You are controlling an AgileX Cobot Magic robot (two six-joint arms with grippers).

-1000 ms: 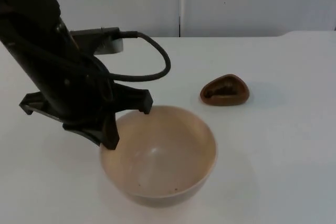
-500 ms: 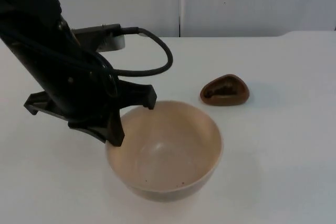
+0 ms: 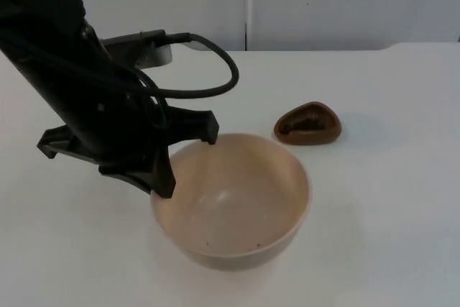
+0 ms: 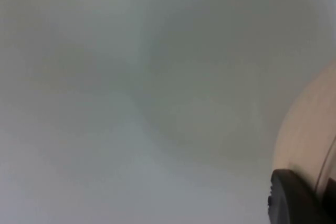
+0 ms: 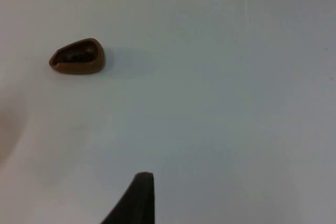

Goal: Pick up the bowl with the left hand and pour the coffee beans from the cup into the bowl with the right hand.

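Beige bowl (image 3: pixel 230 206) seen from the top at the near middle of the white desk (image 3: pixel 388 199), taken at its left rim by the left jaws, which come down from the far left on the black arm. Closed on that rim, as far as can be judged, one black tip on the outside of the wall. Probably gripped at the edge so that the mouth stays free for the pouring. Inside, only a few dark specks. Small brown cup (image 3: pixel 307 124) to the far right of the bowl, apart from it, on the desk, untouched, with dark beans in its opening.

From the left wrist: pale curved wall of the bowl (image 4: pixel 302 140) right against a black tip, so real contact at the rim, which the arm partly hides from above.

From the right wrist: the cup (image 5: pixel 77 56) far off across bare desk (image 5: pixel 220 103), with the beans more plainly visible. Right jaws waiting over the desk, to the right of the cup and well apart from it; open or closed, cannot tell. Pouring not yet begun.
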